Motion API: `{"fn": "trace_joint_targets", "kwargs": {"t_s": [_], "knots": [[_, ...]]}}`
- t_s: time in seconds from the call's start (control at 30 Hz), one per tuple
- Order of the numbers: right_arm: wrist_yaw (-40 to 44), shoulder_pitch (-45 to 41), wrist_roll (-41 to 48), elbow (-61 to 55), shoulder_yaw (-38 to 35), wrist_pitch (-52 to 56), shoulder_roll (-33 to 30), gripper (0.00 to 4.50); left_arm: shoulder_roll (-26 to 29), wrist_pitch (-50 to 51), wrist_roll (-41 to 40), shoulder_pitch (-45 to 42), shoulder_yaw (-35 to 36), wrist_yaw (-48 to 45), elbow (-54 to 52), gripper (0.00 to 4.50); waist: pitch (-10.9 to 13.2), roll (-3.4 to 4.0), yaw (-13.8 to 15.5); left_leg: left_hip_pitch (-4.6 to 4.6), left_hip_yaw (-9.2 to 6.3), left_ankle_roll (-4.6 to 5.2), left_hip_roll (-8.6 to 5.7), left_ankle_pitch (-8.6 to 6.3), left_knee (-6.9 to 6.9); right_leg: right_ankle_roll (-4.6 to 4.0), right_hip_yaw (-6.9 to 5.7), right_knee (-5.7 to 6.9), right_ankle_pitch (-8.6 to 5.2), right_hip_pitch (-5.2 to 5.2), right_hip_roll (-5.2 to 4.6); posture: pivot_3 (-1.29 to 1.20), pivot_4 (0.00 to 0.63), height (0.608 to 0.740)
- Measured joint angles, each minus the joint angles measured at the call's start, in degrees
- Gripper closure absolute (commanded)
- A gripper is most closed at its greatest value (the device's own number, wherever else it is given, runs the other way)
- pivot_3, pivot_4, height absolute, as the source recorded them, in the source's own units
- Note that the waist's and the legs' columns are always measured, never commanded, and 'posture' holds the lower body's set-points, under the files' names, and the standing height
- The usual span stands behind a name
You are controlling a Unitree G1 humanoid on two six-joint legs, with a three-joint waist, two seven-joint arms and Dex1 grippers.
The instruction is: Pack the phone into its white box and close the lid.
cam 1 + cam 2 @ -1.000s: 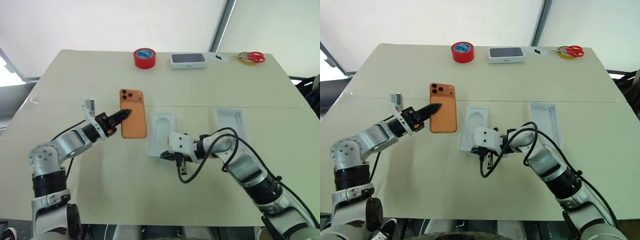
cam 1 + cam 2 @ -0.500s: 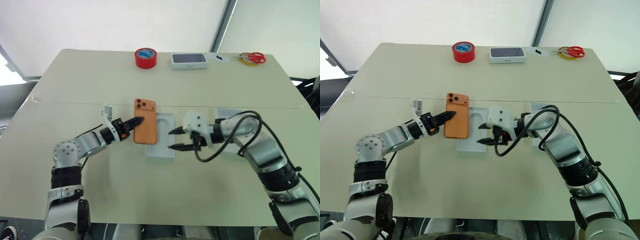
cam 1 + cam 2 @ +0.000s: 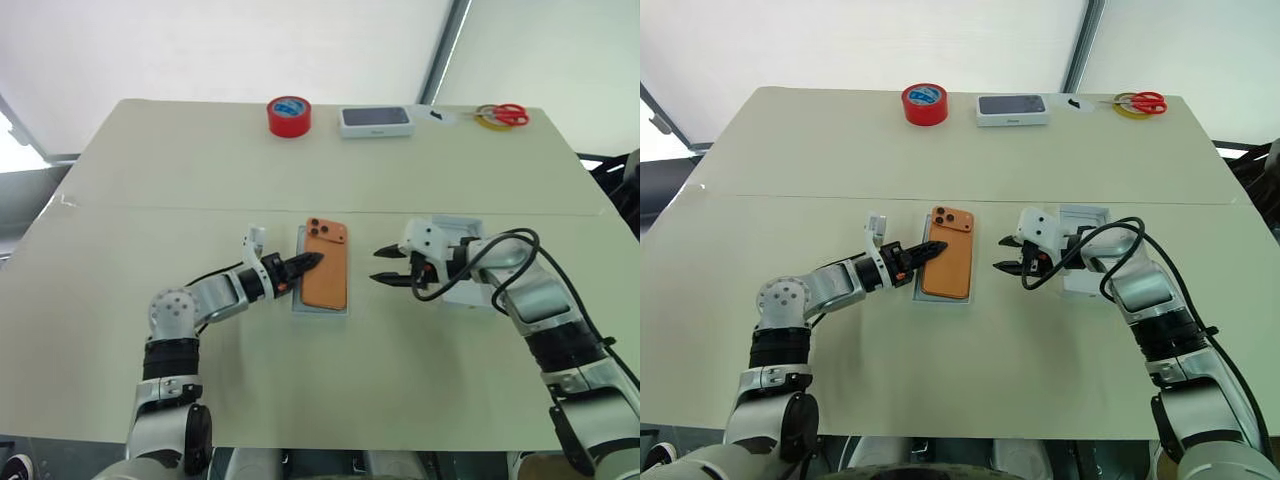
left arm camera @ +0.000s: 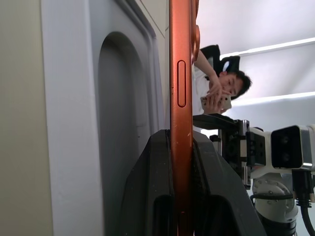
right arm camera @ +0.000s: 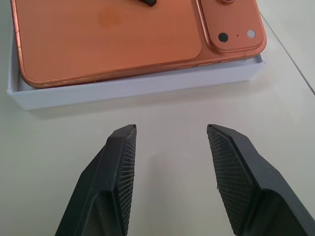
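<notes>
The orange phone (image 3: 326, 272) lies flat over the white box (image 3: 320, 311), camera lenses at its far end. In the right wrist view the phone (image 5: 108, 39) is just above the box's low walls (image 5: 138, 88). My left gripper (image 3: 305, 263) reaches in from the left and is shut on the phone's long edge (image 4: 181, 98), one finger on each face. My right gripper (image 3: 383, 266) hovers open just right of the box, its fingertips (image 5: 123, 147) pointing at the box with nothing between them. The lid (image 3: 1083, 214) lies open side up behind my right arm, partly hidden by it.
Along the table's far edge stand a red tape roll (image 3: 289, 116), a dark-topped white box (image 3: 376, 120), and red-handled scissors (image 3: 510, 114) beside a yellow ring (image 3: 488, 118). A person (image 4: 216, 93) sits beyond the table in the left wrist view.
My left gripper has carried the phone to the right, from beside the box to over it. My right gripper has opened and drawn away from the box's near corner to its right.
</notes>
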Motion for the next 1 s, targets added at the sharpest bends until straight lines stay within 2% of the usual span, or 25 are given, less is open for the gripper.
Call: {"fn": "trace_joint_targets", "kwargs": {"t_s": [0.07, 0.33, 0.43, 0.87, 0.9, 0.97, 1.0], "knots": [[-0.3, -0.2, 0.0, 0.2, 0.0, -0.1, 0.5, 2.12, -0.2, 0.3, 0.0, 0.6, 0.1, 0.2, -0.9, 4.5, 0.0, 0.0, 0.0, 0.0, 0.0, 0.0, 0.0, 0.0, 0.0, 0.0, 0.0, 0.0, 0.0, 0.0, 0.0, 0.0, 0.15, 0.74], [-0.8, -0.6, -0.1, 0.5, 0.0, -0.2, 0.9, 2.08, -1.3, 2.2, -2.2, 0.5, 1.4, 0.7, -2.8, 0.75, 0.0, 0.0, 0.1, 0.06, -0.09, -0.01, 0.0, 0.0, 0.11, 0.0, -0.07, 0.0, 0.0, 0.19, 0.0, 0.0, 0.15, 0.74], [-1.0, -0.7, -0.1, 0.5, 0.0, -0.2, 1.1, 2.08, -0.6, 2.5, -1.9, 0.4, 0.6, 1.0, -4.5, 0.75, 0.0, 0.01, 0.1, 0.1, -0.16, -0.01, 0.0, 0.0, 0.15, 0.0, -0.13, 0.0, 0.0, 0.27, 0.0, 0.0, 0.15, 0.74], [-2.6, -1.0, -0.9, 1.6, 0.2, -1.6, 3.2, 2.08, 10.7, 7.2, -2.3, 0.7, 2.1, 3.2, -9.1, 0.75, 0.0, 0.02, 0.0, 0.05, -0.19, -0.06, 0.01, 0.03, 0.13, 0.0, -0.15, 0.0, 0.0, 0.21, 0.02, 0.0, 0.15, 0.74], [-2.7, -1.0, -1.0, 1.6, 0.2, -1.6, 3.2, 2.08, 11.5, 7.1, -1.9, 0.9, 2.1, 2.8, -9.8, 0.99, 0.0, 0.02, 0.0, 0.05, -0.19, -0.06, 0.01, 0.03, 0.13, 0.0, -0.15, 0.0, 0.0, 0.21, 0.02, 0.0, 0.15, 0.74], [-3.0, -1.0, -1.2, 1.6, 0.2, -1.5, 3.4, 2.64, 13.5, 5.6, 0.5, 1.5, 1.5, 1.1, -11.8, 1.6, 0.0, 0.02, 0.0, 0.04, -0.19, -0.06, 0.01, 0.03, 0.13, 0.0, -0.15, 0.0, 0.0, 0.21, 0.02, 0.0, 0.15, 0.74], [-3.3, -1.0, -1.2, 1.8, 0.2, -1.3, 3.5, 2.97, 15.1, 3.5, 3.1, 1.9, 0.2, -0.2, -12.9, 2.06, 0.0, 0.02, 0.0, 0.04, -0.19, -0.06, 0.01, 0.03, 0.12, -0.01, -0.15, 0.0, -0.01, 0.2, 0.02, 0.0, 0.15, 0.74]]}}
